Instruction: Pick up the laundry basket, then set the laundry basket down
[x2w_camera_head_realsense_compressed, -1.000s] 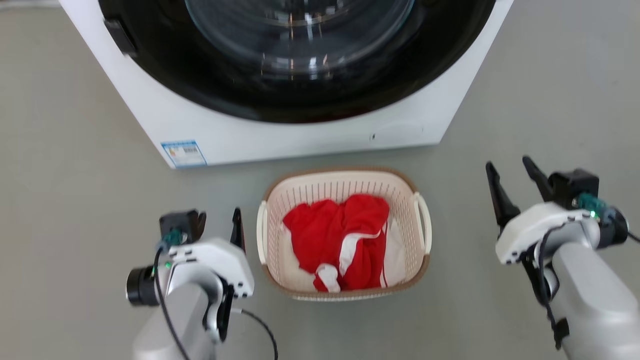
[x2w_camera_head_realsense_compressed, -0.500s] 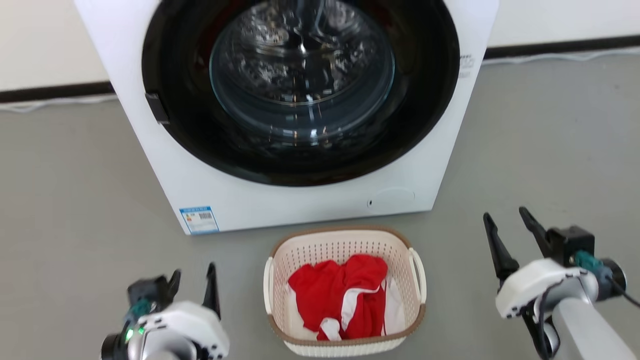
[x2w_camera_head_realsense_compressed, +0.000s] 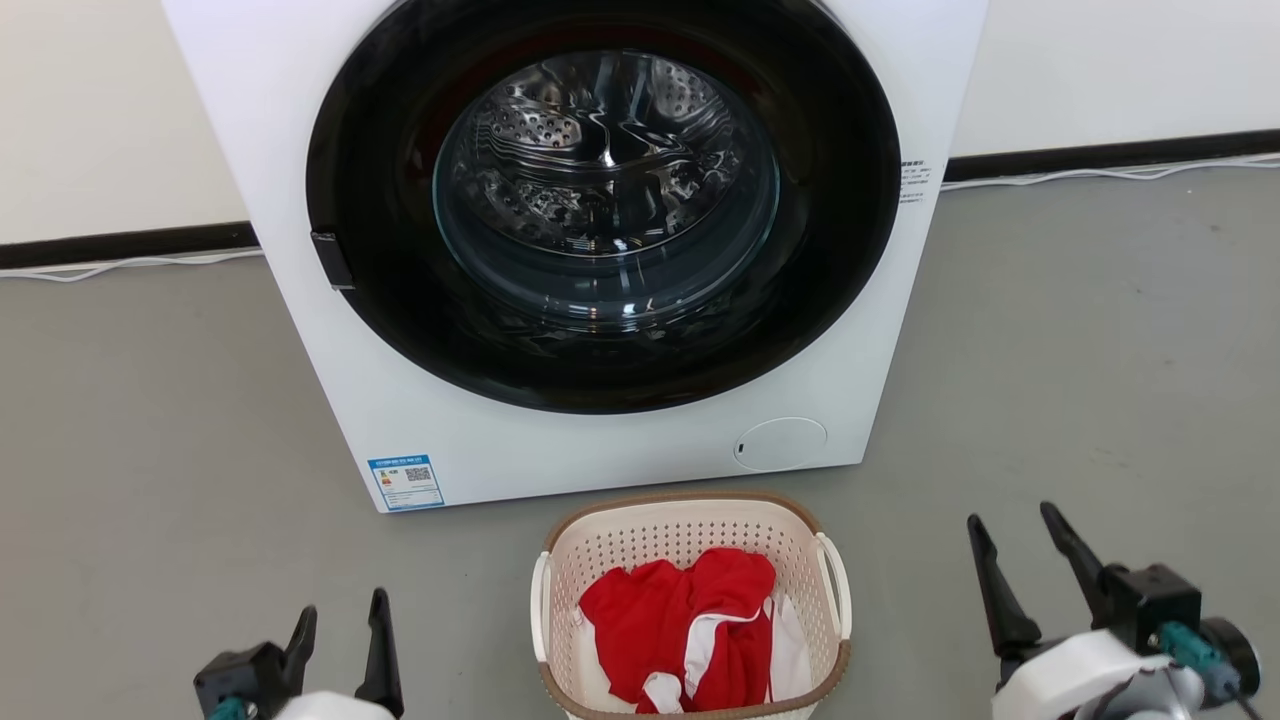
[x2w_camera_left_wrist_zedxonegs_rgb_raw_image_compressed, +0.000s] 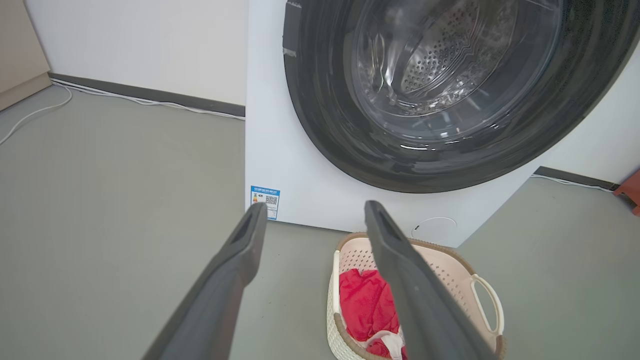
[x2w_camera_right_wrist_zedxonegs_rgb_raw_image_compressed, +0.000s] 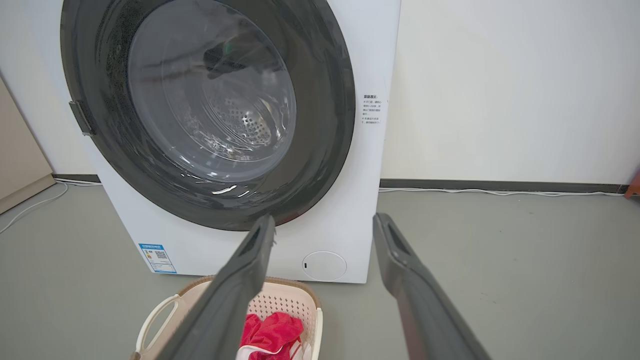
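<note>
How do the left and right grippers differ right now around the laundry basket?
The left gripper flanks the laundry basket on its left, the right gripper on its right. In the head view the left gripper's fingertips reach about level with the basket's middle; the right gripper's reach about level with its far rim. Both are open, empty and clear of the basket.

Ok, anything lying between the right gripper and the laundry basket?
No: the head view shows bare grey floor between the right gripper and the laundry basket.
</note>
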